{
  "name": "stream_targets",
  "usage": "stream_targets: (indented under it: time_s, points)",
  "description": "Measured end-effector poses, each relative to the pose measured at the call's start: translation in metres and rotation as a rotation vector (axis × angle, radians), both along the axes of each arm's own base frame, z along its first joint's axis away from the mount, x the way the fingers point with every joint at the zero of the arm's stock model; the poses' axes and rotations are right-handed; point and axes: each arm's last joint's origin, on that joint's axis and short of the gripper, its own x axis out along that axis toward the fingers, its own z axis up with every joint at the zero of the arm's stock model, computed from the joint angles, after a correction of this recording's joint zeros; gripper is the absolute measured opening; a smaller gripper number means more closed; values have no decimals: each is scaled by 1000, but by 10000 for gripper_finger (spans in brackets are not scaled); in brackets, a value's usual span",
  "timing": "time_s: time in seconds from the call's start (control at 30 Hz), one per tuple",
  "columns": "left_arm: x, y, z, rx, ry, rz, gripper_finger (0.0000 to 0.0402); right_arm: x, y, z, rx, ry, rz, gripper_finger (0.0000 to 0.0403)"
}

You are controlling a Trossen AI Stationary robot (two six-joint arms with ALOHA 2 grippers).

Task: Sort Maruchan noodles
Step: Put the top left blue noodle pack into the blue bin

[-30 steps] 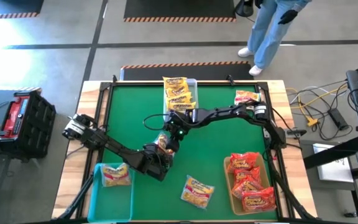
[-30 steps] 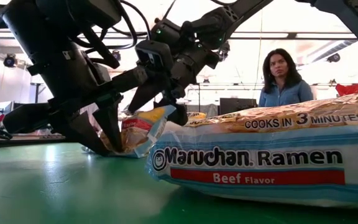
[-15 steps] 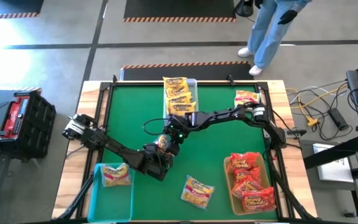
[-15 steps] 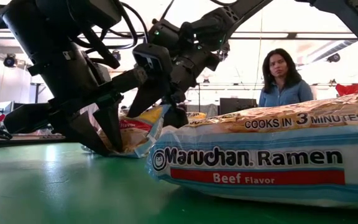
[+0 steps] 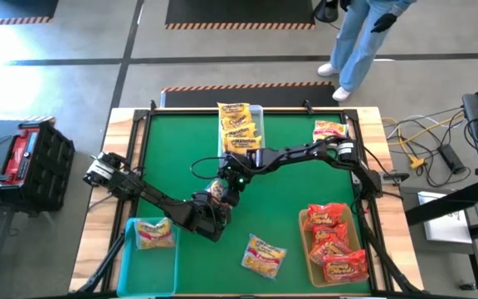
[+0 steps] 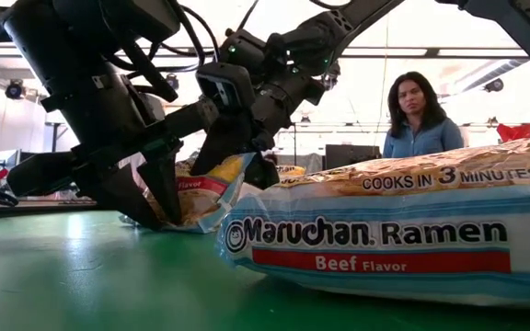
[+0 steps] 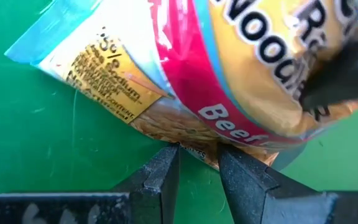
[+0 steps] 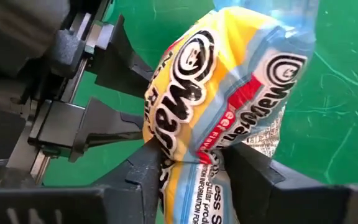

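Observation:
A yellow and pale-blue Maruchan noodle packet with a red "Beef" band stands at the middle of the green table, its lower edge on the mat. My left gripper comes from the table's left and is shut on the packet's low edge. My right gripper comes from the right and is shut on its raised end. In the low view, the left gripper stands low and the right gripper is above it. My left gripper pinches the packet's lower crimped edge between its two fingers, slanting down from the table's left. That edge lies at the mat. My right gripper pinches the packet's upper end between its two fingers, slanting down from the right. The plastic is bunched and folded inward there, and this end stands raised off the table.
A teal bin at the near left holds one packet. A tan bin at the near right holds red packets. A clear bin at the far edge holds yellow ones. Loose packets lie near the front and at the far right. A person stands beyond.
My right gripper's fingers have drawn together on the packet's raised end, which now looks more bunched. The left gripper and the packet's lower edge have stayed in place.

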Motion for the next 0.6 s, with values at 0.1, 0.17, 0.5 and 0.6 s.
stream_targets:
  time_s: [0.1, 0.17, 0.5, 0.6]
  points:
    - [2, -1, 2, 10, 11, -22, 97, -1, -3, -1, 0, 11, -12, 126]
    - [2, -1, 3, 13, 14, -24, 97, -1, -4, -1, 1, 14, -13, 116]
    - [-2, -8, 12, 43, -34, -35, 97, -2, -9, 0, 9, 18, -13, 77]
    - [-4, -11, 21, 67, -73, -38, 97, -3, -13, -1, 10, 20, -19, 65]
